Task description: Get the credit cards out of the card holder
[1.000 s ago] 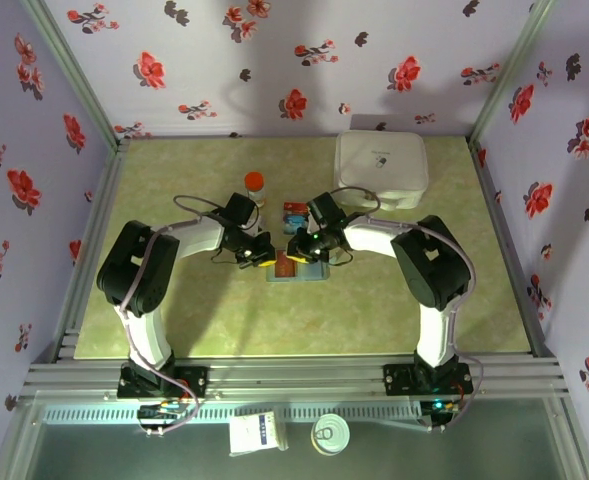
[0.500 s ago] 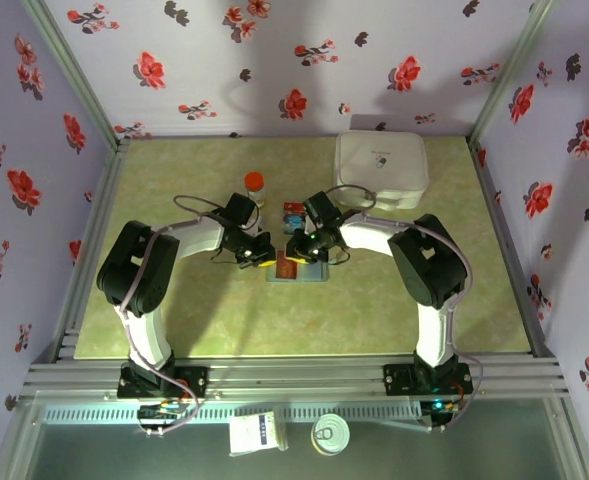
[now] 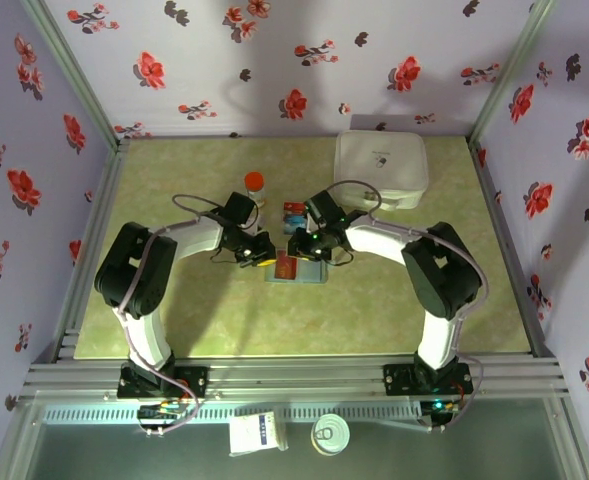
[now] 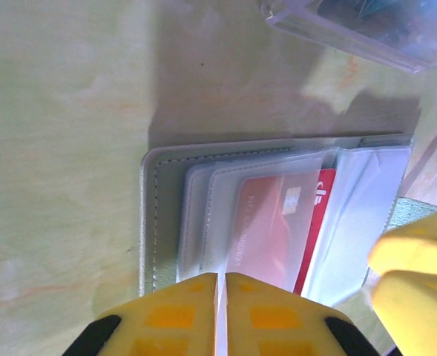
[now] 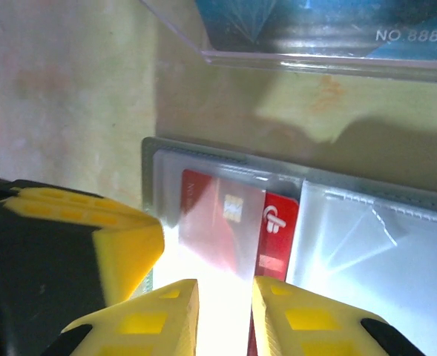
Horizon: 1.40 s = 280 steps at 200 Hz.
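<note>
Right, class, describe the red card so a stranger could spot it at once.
Find the green table, then the grey-blue card holder lying open at its middle. The red card sits in its clear sleeves, the only red thing inside it.

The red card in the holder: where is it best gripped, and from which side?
Probably the red card by its bare strip, which sticks out of the clear sleeve towards the fold. Come from that side: the rest lies flat under plastic.
</note>
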{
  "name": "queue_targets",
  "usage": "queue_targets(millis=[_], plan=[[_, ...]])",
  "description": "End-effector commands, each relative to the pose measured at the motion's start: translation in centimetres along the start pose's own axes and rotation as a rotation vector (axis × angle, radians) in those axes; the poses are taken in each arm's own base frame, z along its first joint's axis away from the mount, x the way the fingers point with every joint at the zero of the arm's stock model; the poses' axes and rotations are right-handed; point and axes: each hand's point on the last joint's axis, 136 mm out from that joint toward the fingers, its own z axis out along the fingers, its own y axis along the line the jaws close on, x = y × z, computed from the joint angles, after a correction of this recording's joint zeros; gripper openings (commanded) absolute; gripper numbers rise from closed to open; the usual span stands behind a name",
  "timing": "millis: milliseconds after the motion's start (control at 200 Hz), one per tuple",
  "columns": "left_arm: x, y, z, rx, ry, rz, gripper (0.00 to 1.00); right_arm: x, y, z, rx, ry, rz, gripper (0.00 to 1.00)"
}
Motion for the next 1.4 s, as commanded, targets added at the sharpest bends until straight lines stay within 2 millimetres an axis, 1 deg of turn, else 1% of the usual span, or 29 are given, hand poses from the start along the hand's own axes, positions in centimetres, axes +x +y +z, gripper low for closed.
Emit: queue_targets(millis=[0, 65, 130, 265, 405, 545, 690, 780, 870, 970, 1055, 1185, 1275, 1395], plan=[[0.0, -0.2, -0.7, -0.010, 0.004, 0.004, 0.07, 0.4, 0.0, -1.0, 0.009, -0.015, 0.026, 0.27], [0.2, 0.3, -0.4, -0.033, 0.014, 0.006, 0.03, 0.7, -0.4, -1.0, 0.011, -0.018, 0.042, 0.27], [0.3, 0.7, -0.2, -0.058, 0.020, 0.011, 0.01, 1.0, -0.5, -0.9, 0.001, -0.020, 0.063, 0.27], [0.8, 1.4, 0.6, -0.067, 0.042, 0.005, 0.01, 1.4, -0.2, 0.2, -0.058, -0.004, 0.100, 0.27], [1.2, 1.6, 1.3, -0.058, 0.062, 0.000, 0.01, 1.7, -0.6, 1.4, -0.065, 0.014, 0.118, 0.27], [1.2, 1.5, 1.1, -0.062, 0.063, 0.001, 0.00, 1.8, -0.9, 2.1, -0.066, 0.026, 0.121, 0.26], [1.0, 1.1, 0.5, -0.057, 0.052, 0.005, 0.00, 2.3, -2.4, 2.7, 0.006, 0.048, 0.123, 0.25], [0.8, 0.5, 0.0, -0.050, 0.042, 0.010, 0.00, 2.3, -2.0, 2.4, -0.013, 0.044, 0.114, 0.26], [0.4, -0.3, -0.5, -0.035, 0.029, 0.015, 0.00, 1.9, -1.2, 1.9, -0.039, 0.031, 0.102, 0.26], [0.2, -1.3, -0.6, -0.004, 0.037, 0.025, 0.01, 1.6, -0.6, 1.4, -0.059, 0.012, 0.102, 0.26], [0.2, -1.6, -0.6, -0.004, 0.039, 0.035, 0.00, 1.4, -0.3, 1.0, -0.065, 0.001, 0.100, 0.26], [0.2, -1.3, -0.2, -0.013, 0.046, 0.031, 0.00, 1.4, -0.4, 0.9, -0.058, -0.001, 0.100, 0.26], [0.3, -0.9, 0.0, -0.027, 0.054, 0.030, 0.00, 1.5, -0.8, 1.0, -0.037, 0.004, 0.101, 0.26], [0.1, -0.5, -0.7, -0.068, 0.030, 0.042, 0.00, 1.7, -1.6, 0.7, 0.007, 0.000, 0.099, 0.26]])
